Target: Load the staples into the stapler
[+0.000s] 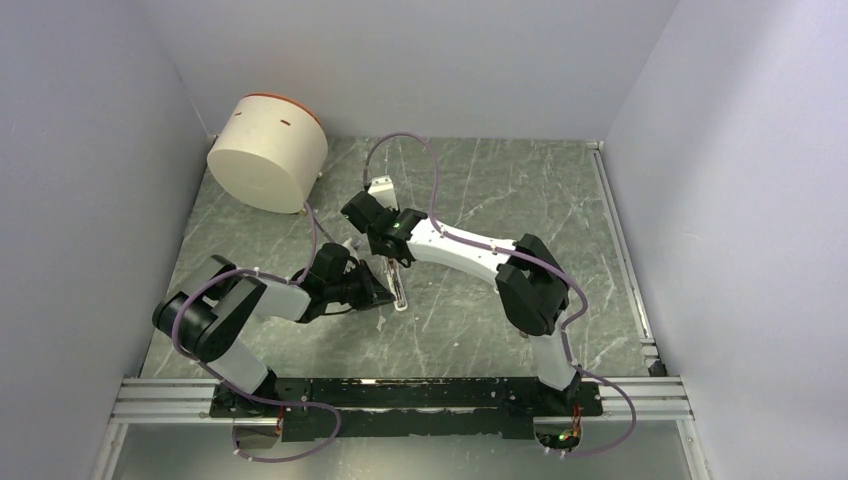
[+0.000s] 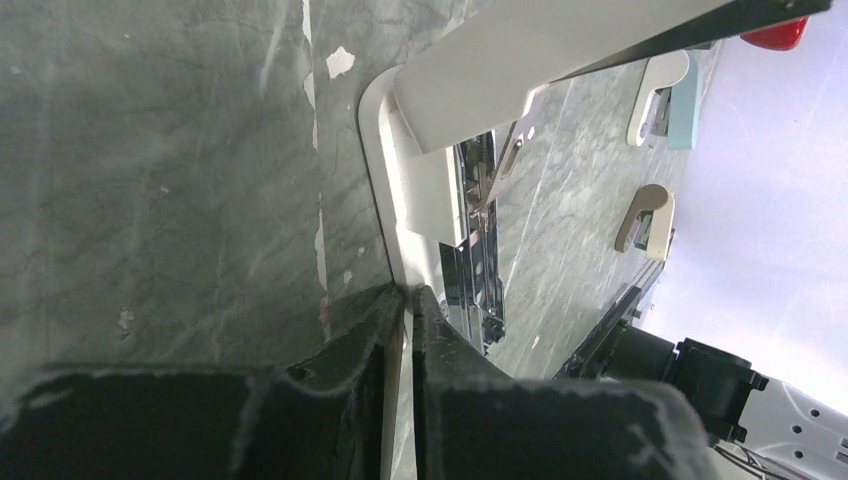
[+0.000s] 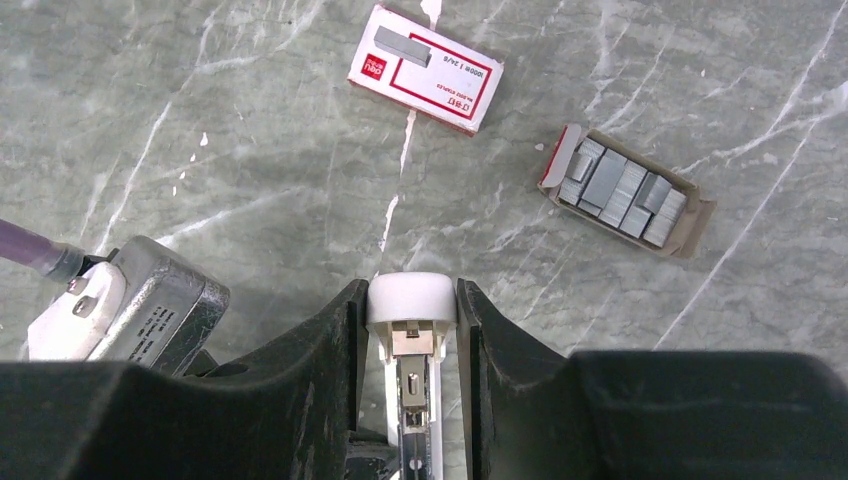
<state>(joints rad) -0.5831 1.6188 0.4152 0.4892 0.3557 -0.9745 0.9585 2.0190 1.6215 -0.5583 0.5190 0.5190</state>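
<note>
The stapler (image 1: pixel 399 293), a slim white bar, lies mid-table and stands hinged open. In the left wrist view its lid (image 2: pixel 520 60) is raised above the metal magazine (image 2: pixel 475 270). My left gripper (image 2: pixel 410 300) is shut on the thin edge of the stapler's base. My right gripper (image 3: pixel 411 292) is shut on the stapler's rounded white lid end (image 3: pixel 411 300). The staples box (image 3: pixel 428 70), white with a red border, lies flat on the table beyond it. An open cardboard tray of staple strips (image 3: pixel 625 190) lies to its right.
A large cream cylinder with an orange rim (image 1: pixel 267 152) stands at the back left. Two small white and beige items (image 2: pixel 650 160) lie on the marble table to the right of the stapler. Grey walls close in three sides, and a metal rail (image 1: pixel 400 395) runs along the near edge.
</note>
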